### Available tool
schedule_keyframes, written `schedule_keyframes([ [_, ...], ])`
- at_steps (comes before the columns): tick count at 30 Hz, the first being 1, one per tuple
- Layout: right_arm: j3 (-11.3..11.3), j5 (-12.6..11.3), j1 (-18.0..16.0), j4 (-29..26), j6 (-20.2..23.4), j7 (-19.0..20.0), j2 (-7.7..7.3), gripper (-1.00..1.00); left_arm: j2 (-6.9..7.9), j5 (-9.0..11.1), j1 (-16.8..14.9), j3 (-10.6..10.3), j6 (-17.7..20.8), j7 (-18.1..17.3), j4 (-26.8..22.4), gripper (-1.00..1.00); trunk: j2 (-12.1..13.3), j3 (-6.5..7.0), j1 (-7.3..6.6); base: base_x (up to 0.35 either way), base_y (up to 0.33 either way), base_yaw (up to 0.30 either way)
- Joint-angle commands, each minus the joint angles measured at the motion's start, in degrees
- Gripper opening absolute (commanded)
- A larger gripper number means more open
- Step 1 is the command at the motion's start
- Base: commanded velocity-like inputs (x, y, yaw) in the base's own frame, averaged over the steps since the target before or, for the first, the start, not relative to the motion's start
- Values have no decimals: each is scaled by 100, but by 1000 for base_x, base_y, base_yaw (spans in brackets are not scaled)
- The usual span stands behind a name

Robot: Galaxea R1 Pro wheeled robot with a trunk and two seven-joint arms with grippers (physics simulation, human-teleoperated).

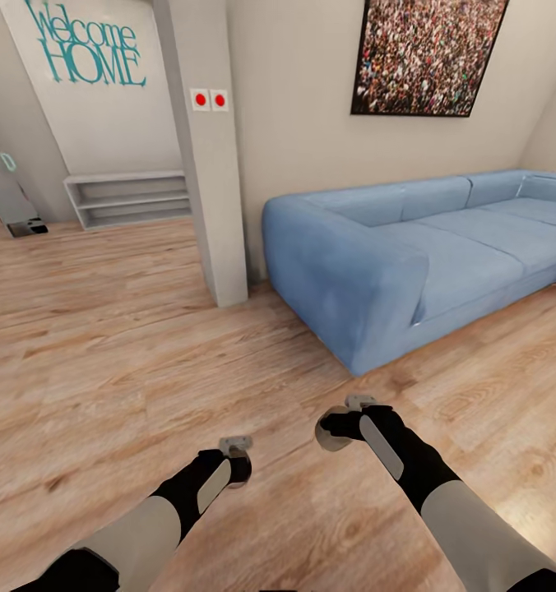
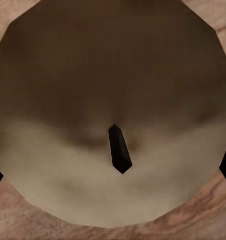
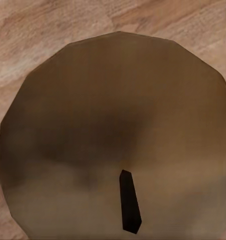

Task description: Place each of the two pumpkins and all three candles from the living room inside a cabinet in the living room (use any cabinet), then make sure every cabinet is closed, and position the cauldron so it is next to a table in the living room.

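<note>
A: Left hand (image 1: pixel 237 460) is clamped round a candle (image 2: pixel 113 125), and the right hand (image 1: pixel 344 423) grips another candle (image 3: pixel 118 140).

B: Yep, wicks face the wrist cams, axes along the fingers, above the wood floor (image 1: pixel 105 345).

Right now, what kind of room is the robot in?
Most likely a home's living room. A big blue sofa stands against the wall, a framed picture hangs above it, and teal "Welcome HOME" lettering decorates the far wall over a wooden floor.
</note>
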Motion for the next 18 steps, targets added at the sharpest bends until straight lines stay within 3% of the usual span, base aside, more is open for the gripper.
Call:
schedule_keyframes([
  [1,28,-67,-4,-8,10,-58,-8,-100,4,65,-2,-44,21,46,-10,-100,0,17,-3,0,0,0],
  [18,28,-64,-4,56,6,-58,-8,-100,-4,65,-10,-44,20,46,-10,-100,22,394,-47,0,0,0],
])
